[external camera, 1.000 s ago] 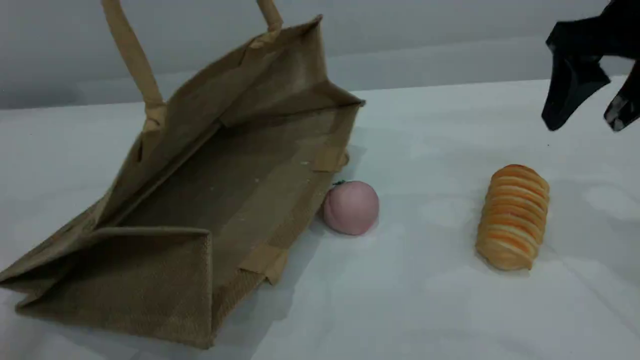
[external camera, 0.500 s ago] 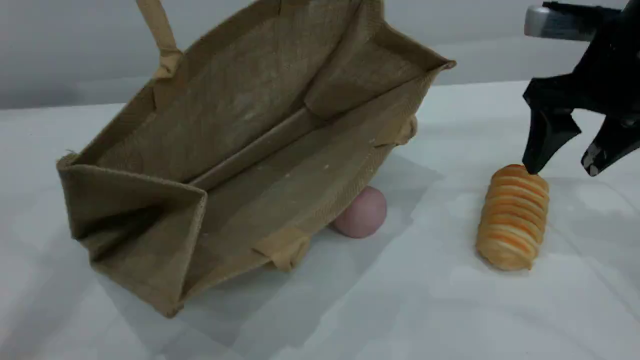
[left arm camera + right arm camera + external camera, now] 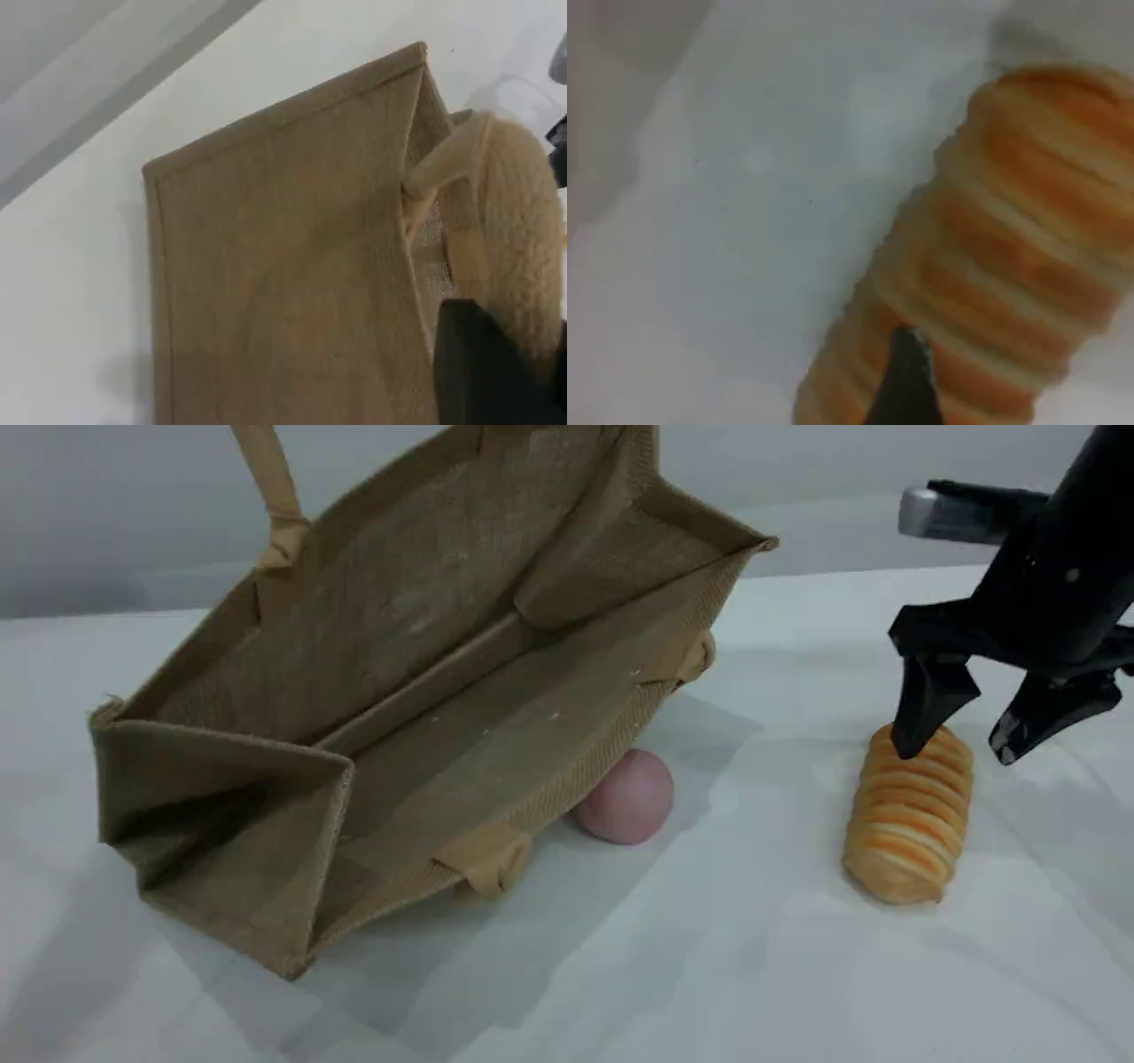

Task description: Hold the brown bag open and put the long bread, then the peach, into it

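Left jaws clamp brown bag [image 3: 399, 646] handle [image 3: 523, 230], right jaws gape over long bread [image 3: 908, 833] far end

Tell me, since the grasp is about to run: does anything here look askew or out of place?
The brown bag is tipped up askew by one handle in the left gripper, and its lower edge overlaps the peach, partly hiding it. The long bread lies flat; nothing is spilled.

Small part of the peach [image 3: 633, 808] behind the brown bag [image 3: 399, 620] — handle [image 3: 270, 483] top past the edge
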